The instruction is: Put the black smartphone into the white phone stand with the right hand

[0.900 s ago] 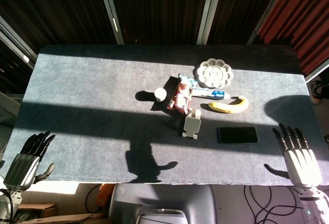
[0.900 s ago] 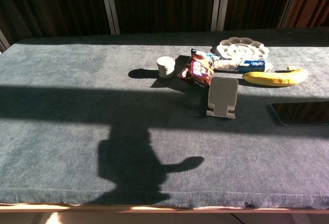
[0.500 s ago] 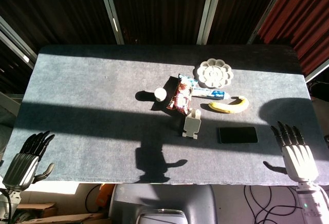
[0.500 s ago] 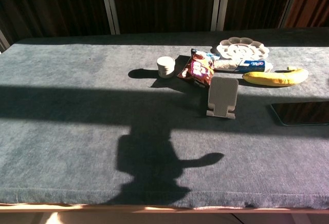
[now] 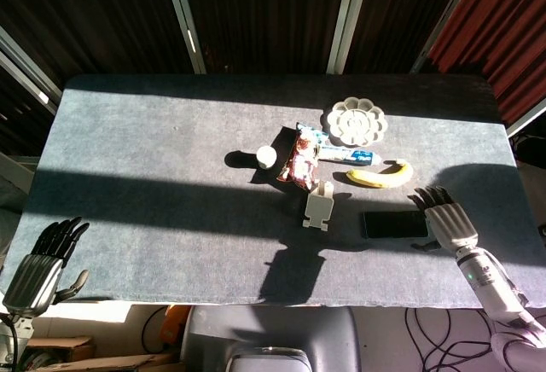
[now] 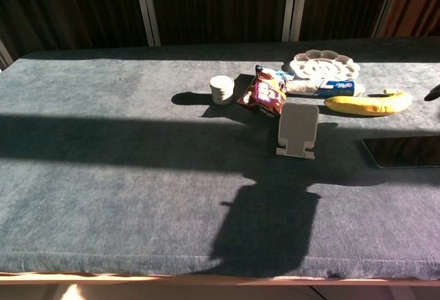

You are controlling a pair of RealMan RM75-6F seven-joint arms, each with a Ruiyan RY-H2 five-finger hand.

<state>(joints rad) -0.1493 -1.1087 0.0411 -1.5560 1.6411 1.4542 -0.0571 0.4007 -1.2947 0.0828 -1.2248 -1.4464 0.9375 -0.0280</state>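
The black smartphone [image 5: 394, 223] lies flat on the dark grey table, right of centre; the chest view shows the smartphone [image 6: 404, 151] at its right edge. The white phone stand [image 5: 318, 206] stands upright just left of it, with nothing in it, and the stand [image 6: 298, 130] is also plain in the chest view. My right hand [image 5: 444, 217] hovers right beside the phone's right end, fingers spread, holding nothing. My left hand [image 5: 39, 267] hangs off the table's near left corner, fingers loosely extended and holding nothing.
Behind the stand lie a banana [image 5: 380, 176], a snack bag [image 5: 299, 159], a blue-and-white tube [image 5: 350, 155], a white flower-shaped palette [image 5: 355, 122] and a small white roll [image 5: 266, 157]. The table's front edge [image 6: 206, 265] runs close below. A dark shadow [image 6: 268, 224] covers the near middle.
My right hand has moved left and forward from the table's right corner to the phone's right end. The shadow on the table has shifted right. The left hand has barely moved.
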